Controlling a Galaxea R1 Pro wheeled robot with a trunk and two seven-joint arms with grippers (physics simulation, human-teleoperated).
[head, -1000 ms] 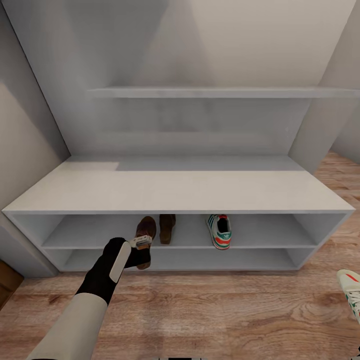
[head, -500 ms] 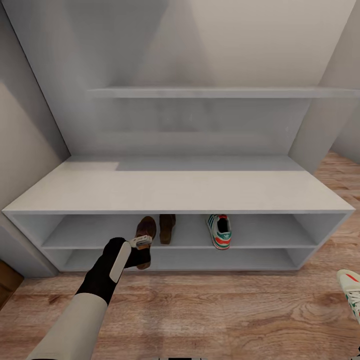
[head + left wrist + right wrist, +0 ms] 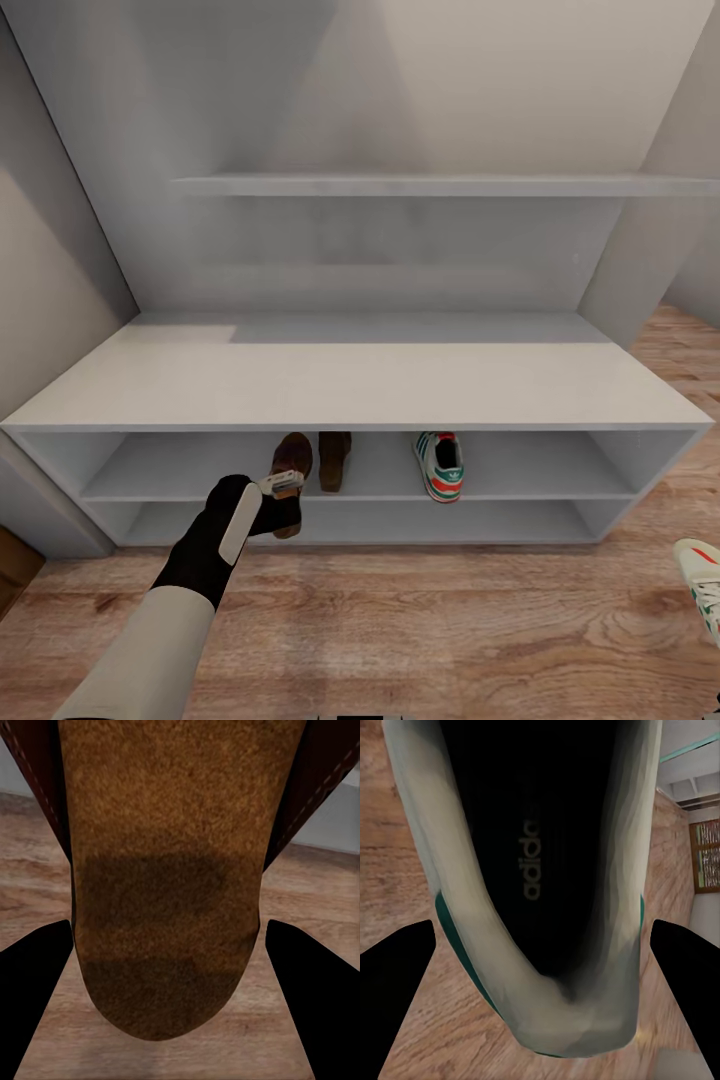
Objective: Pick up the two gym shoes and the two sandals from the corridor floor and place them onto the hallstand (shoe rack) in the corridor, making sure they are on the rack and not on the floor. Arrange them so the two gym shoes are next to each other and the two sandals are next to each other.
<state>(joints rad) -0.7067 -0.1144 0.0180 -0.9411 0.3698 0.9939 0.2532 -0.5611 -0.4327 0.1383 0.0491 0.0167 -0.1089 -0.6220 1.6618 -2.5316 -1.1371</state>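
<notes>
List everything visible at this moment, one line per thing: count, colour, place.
hallstand: one, pale grey-white, against the wall, two open shelves.
floating shelf: one, pale grey, above the bench top.
sandals: two, dark brown; one on the upper open shelf, the other beside it in the left gripper.
gym shoes: two, white with green and orange-red; one on the upper open shelf, the other at the right edge above the floor.
corridor floor: light brown wood planks.
left gripper: shut on a sandal.
right gripper: shut on a gym shoe.

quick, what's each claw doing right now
Left claw: closed on a brown sandal, at the front of the shoe rack.
Right claw: closed on a white sneaker, above the wood floor.
</notes>
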